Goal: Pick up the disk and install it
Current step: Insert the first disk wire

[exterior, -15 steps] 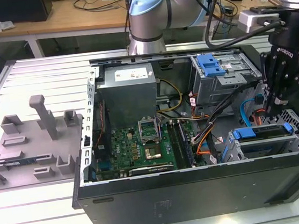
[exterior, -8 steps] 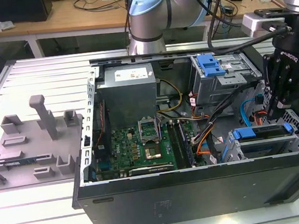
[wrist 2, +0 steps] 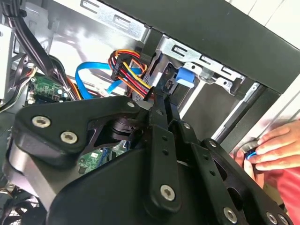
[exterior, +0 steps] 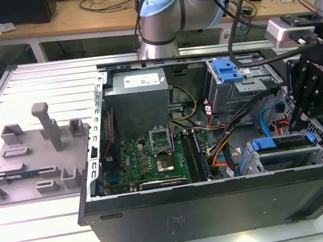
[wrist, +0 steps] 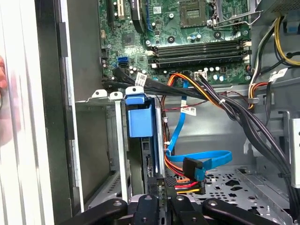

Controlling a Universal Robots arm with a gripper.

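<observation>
Open computer case point(exterior: 218, 208) on the table point(exterior: 46, 239). At its corner toward the exterior view's right, drive cage point(wrist: 101, 96), with the disk point(wrist: 139, 117) slotted into it. Looks picked up and mostly installed; full seating hard to judge. Right at its exposed edge, gripper point(wrist: 161, 200), jaws drawn together, whether nipping it unclear.

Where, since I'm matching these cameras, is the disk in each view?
Exterior view: the disk, blue-framed, sits in the drive bay at the exterior view's right.
Second wrist view: its blue end, in the drive bay beside the coloured wires.
First wrist view: the disk, near the case wall.
Shared landmark: the green motherboard.
</observation>
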